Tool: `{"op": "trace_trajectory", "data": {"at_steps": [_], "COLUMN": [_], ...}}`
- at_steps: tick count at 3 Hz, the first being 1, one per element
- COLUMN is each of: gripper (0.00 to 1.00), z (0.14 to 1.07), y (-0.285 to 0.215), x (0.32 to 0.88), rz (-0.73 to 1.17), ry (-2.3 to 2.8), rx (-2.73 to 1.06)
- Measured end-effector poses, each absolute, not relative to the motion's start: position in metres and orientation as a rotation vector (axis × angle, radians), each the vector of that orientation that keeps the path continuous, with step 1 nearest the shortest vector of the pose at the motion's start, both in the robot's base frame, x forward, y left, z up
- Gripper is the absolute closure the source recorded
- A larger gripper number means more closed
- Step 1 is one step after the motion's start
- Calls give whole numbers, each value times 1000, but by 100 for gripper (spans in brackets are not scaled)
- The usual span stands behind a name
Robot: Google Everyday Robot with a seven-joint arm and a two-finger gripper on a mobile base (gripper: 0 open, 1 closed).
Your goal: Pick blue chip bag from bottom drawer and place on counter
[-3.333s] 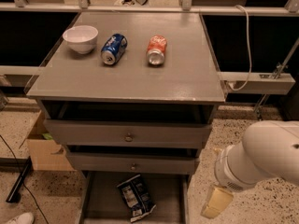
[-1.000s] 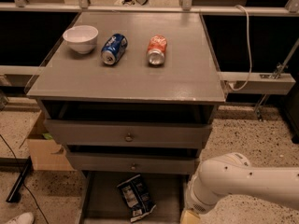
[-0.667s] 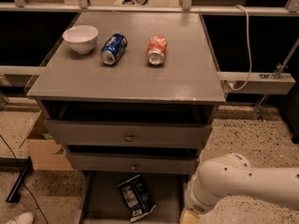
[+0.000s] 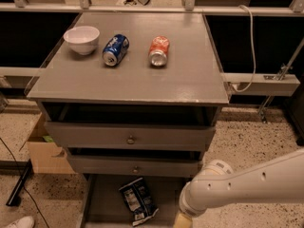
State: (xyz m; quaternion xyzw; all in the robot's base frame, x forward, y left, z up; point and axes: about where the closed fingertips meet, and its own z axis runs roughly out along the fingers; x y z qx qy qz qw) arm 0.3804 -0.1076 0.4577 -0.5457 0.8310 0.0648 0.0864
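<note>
The blue chip bag (image 4: 137,201) lies crumpled on the floor of the bottom drawer (image 4: 103,204), which is pulled out at the foot of the cabinet. My white arm reaches in from the lower right. The gripper (image 4: 183,221) hangs at the bottom edge of the camera view, just right of the bag and over the drawer's right side; its tips are cut off by the frame. The counter (image 4: 128,77) is the grey top of the cabinet, well above the gripper.
On the counter stand a white bowl (image 4: 81,39), a blue soda can (image 4: 115,49) and an orange soda can (image 4: 158,51), both on their sides. Two knobbed drawers are partly open above the bottom one. A cardboard box (image 4: 45,151) sits on the floor at left.
Over the last three seconds my arm swung left and down, from beside the cabinet to the right edge of the bottom drawer. In the last second it moved further left. The bag has not shifted.
</note>
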Motion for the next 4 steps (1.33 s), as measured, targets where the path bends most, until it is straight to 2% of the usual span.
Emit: {"op": "trace_trajectory", "data": {"at_steps": [2,4], "gripper": [0,0], "z": [443,381], "y": [-102,-76], "x": [395,395], "rz": [154,247], "ry": [2563,2649], "rx": [-1513,-1495]}}
